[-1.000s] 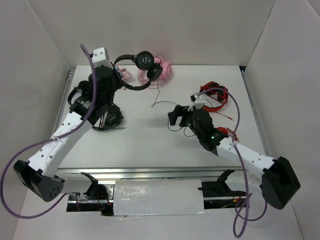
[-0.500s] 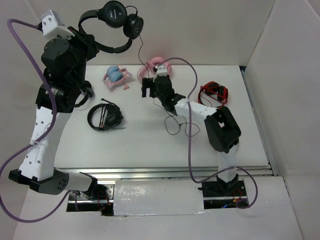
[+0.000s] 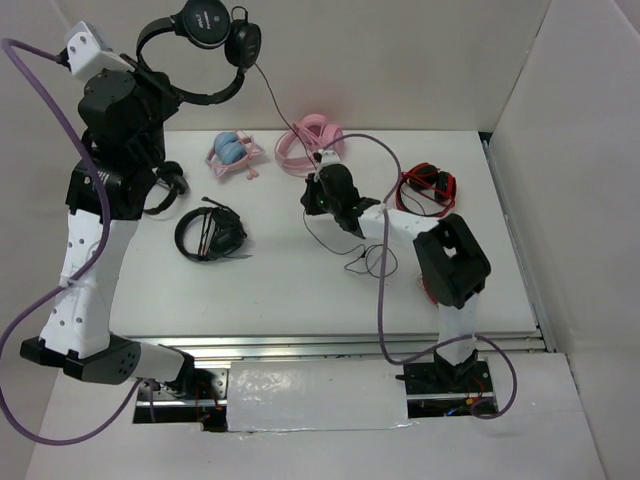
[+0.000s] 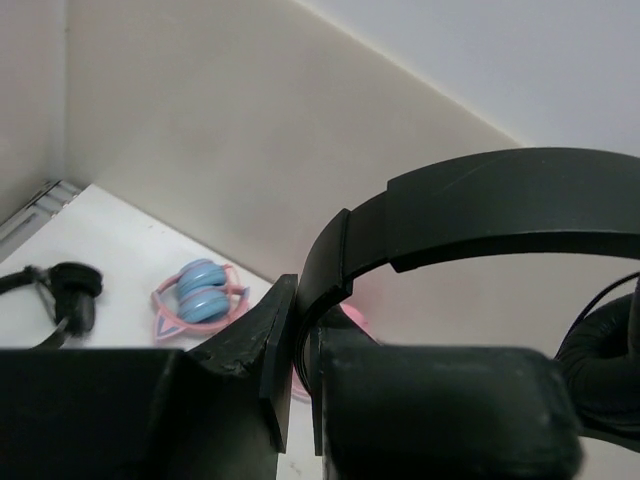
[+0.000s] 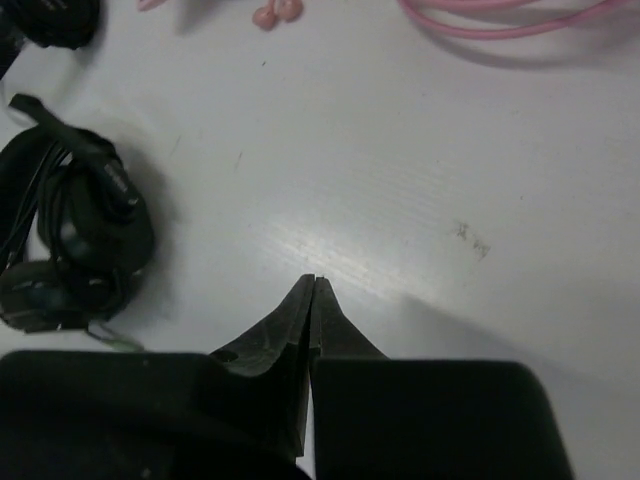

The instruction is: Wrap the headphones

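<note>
Headphones raised above far-left corner of table, headband clenched in left gripper; cable stretched down to right gripper, fingers pinched together.

White table — five headsets and some slack cable lie on it.
At the far edge, a blue-and-pink pair beside a pink pair; right, a red-and-black pair; left, a black headset with a boom and — half hidden — a smaller black pair. Mid-table, loops of thin black cable.
</note>
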Robot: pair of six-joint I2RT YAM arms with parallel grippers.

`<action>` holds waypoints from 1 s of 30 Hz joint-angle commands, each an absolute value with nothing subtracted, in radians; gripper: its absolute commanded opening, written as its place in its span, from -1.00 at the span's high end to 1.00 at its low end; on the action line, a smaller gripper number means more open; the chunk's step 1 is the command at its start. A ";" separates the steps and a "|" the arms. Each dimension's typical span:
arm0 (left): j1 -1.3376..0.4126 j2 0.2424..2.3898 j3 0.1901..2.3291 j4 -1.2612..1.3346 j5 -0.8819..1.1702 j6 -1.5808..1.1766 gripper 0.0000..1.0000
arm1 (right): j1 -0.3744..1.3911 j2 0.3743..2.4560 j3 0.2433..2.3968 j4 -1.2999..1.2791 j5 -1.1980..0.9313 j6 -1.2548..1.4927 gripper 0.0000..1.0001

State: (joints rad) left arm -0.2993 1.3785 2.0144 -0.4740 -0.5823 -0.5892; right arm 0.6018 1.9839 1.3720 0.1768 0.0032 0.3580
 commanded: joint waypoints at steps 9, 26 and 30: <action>-0.310 1.408 1.744 -0.371 -0.701 -0.663 1.00 | 0.821 1.453 1.089 -0.176 0.268 0.234 1.00; -0.540 1.470 1.195 -0.029 -0.456 -0.243 1.00 | 1.029 1.233 1.426 -0.356 0.574 -0.261 1.00; -0.604 1.456 1.126 -0.019 -0.347 -0.181 1.00 | 0.985 1.273 1.491 -0.370 0.565 -0.337 1.00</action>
